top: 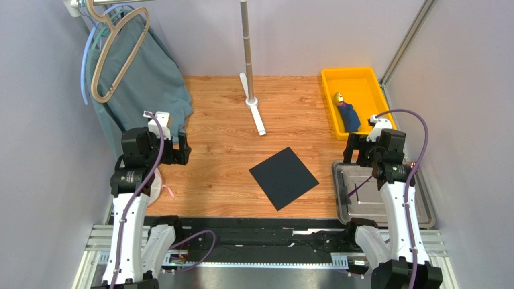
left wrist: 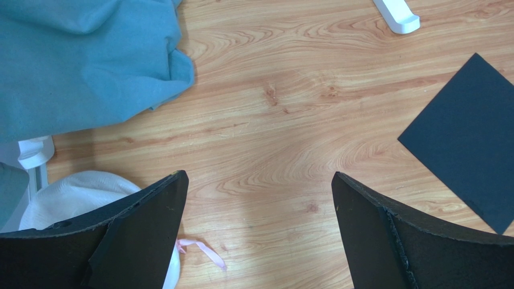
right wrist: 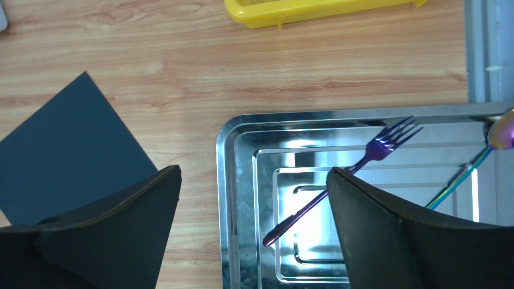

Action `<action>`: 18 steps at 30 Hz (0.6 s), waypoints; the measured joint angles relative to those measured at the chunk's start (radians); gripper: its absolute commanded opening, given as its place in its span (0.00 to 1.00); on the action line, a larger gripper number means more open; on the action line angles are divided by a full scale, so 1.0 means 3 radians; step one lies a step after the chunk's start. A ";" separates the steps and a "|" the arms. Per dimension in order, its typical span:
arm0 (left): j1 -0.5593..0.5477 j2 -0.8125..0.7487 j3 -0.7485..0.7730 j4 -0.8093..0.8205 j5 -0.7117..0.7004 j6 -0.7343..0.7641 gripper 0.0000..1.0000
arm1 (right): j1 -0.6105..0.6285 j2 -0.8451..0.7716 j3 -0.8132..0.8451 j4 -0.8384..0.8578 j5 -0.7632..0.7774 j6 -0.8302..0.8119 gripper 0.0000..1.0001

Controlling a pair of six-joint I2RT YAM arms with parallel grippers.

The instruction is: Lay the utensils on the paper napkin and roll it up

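The paper napkin (top: 283, 178) lies left of the tray (right wrist: 241, 180) holding fork (right wrist: 380, 144) and spoon (right wrist: 499, 133).

Right gripper (right wrist: 253, 174) with its two dark fingers (right wrist: 108, 235) spread wide, framing the lower corners of the view. Between them lay the left part of a steel tray (right wrist: 227, 180) on the wooden table (right wrist: 181, 72). A purple fork (right wrist: 304, 211) rested diagonally in the tray, tines toward the upper right. A spoon (right wrist: 461, 177) lay at the right edge, partly hidden by the right finger. The black napkin (right wrist: 66, 150) lay flat to the left, apart from the tray. A yellow bin (right wrist: 314, 9) crossed the top edge.
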 measured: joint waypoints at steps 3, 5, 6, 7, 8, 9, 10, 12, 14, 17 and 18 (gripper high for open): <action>0.0000 0.0004 0.0006 0.0020 0.0006 0.0000 0.99 | -0.0033 0.0058 0.0076 -0.0001 0.0264 0.0140 0.92; 0.0000 0.0028 0.0020 0.0032 0.0025 -0.0003 0.99 | -0.0158 0.0168 0.0140 -0.0011 0.0446 0.0247 0.93; 0.0000 0.0041 0.0027 0.0046 0.0041 -0.0004 0.99 | -0.0257 0.0237 0.0174 -0.0027 0.0511 0.0292 0.92; 0.0000 0.0052 0.0032 0.0056 0.0058 -0.0006 0.99 | -0.0369 0.0314 0.0210 -0.0045 0.0568 0.0342 0.92; 0.0000 0.0061 0.0033 0.0076 0.0086 -0.0010 0.99 | -0.0467 0.0392 0.0239 -0.0066 0.0612 0.0383 0.92; 0.0000 0.0065 0.0033 0.0090 0.0109 -0.0011 0.99 | -0.0571 0.0474 0.0277 -0.0104 0.0655 0.0427 0.93; 0.0000 0.0067 0.0033 0.0106 0.0132 -0.0014 0.99 | -0.0636 0.0542 0.0301 -0.0127 0.0693 0.0458 0.94; 0.0000 0.0067 0.0034 0.0150 0.0191 -0.0015 0.99 | -0.0730 0.0671 0.0329 -0.0161 0.0793 0.0534 0.95; 0.0000 0.0067 0.0033 0.0189 0.0238 -0.0017 0.99 | -0.0754 0.0764 0.0342 -0.0186 0.0865 0.0600 0.97; 0.0000 0.0076 0.0033 0.0231 0.0305 -0.0017 0.99 | -0.0781 0.0895 0.0346 -0.0189 0.0965 0.0703 0.98; 0.0000 0.0088 0.0034 0.0247 0.0329 -0.0017 0.99 | -0.0792 0.0930 0.0346 -0.0193 0.0993 0.0732 0.98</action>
